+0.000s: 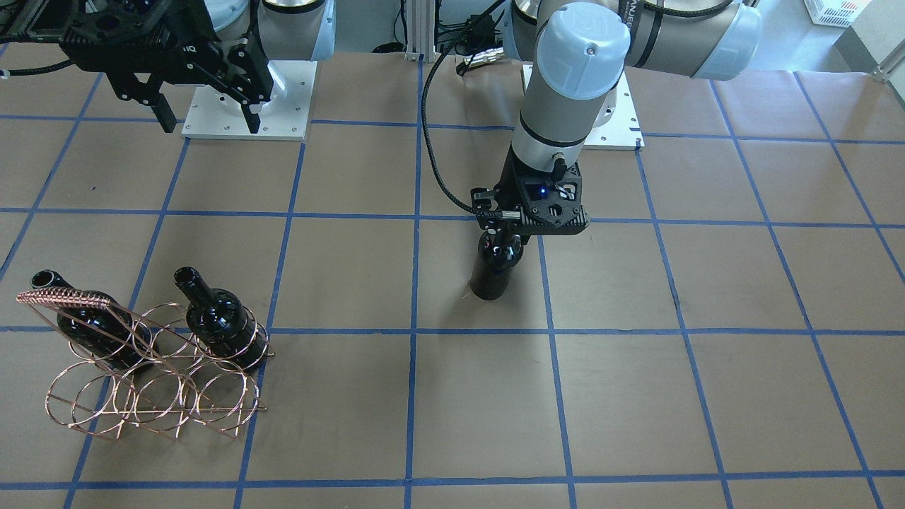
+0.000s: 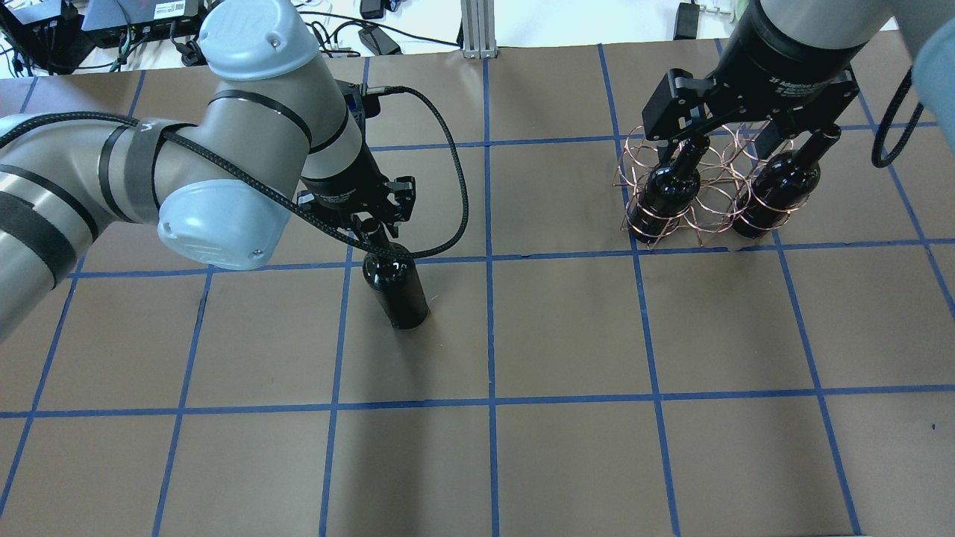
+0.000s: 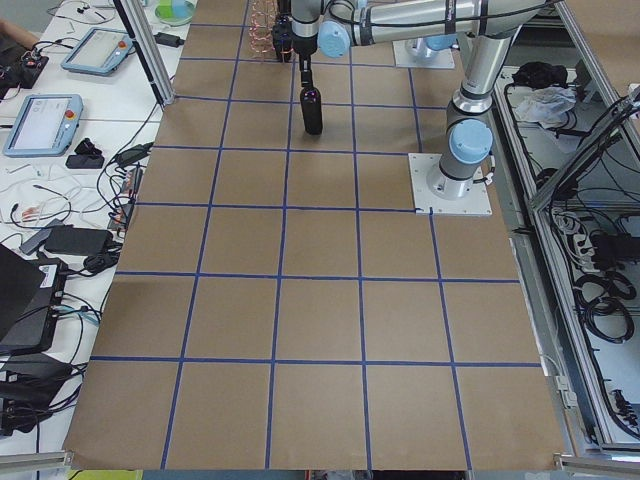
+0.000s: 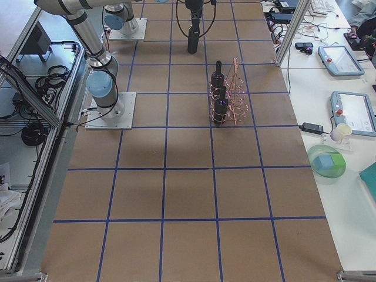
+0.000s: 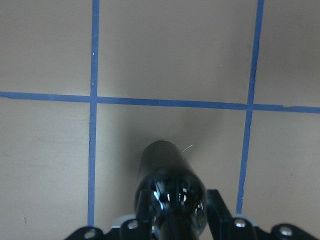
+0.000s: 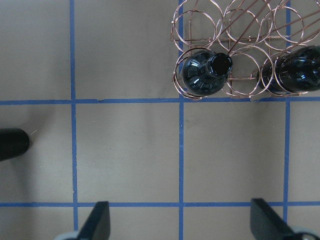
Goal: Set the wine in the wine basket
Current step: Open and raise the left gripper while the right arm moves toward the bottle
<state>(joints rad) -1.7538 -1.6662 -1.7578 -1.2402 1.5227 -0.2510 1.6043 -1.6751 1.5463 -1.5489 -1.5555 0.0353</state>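
Note:
A glossy black wine bottle [image 1: 491, 272] stands upright near the table's middle. My left gripper [image 1: 503, 237] is opening around its neck from above. The left wrist view shows the bottle [image 5: 167, 185] between the two fingers [image 5: 215, 205]. The copper wire wine basket [image 1: 148, 382] stands apart from it, with two more black bottles [image 1: 95, 322] [image 1: 219, 318] lying slanted in its rings. My right gripper [image 1: 210, 116] is open and empty, high above the table near the basket [image 2: 701, 186]. Its wrist view looks down on the basket [image 6: 235, 45] and on both bottles in it.
Brown paper with a blue tape grid covers the table. The two white arm base plates [image 1: 244, 106] [image 1: 615, 120] sit at the robot's edge. A black cable [image 2: 448, 171] loops beside the left wrist. Tablets and cables lie on side benches [image 4: 338, 64] off the table.

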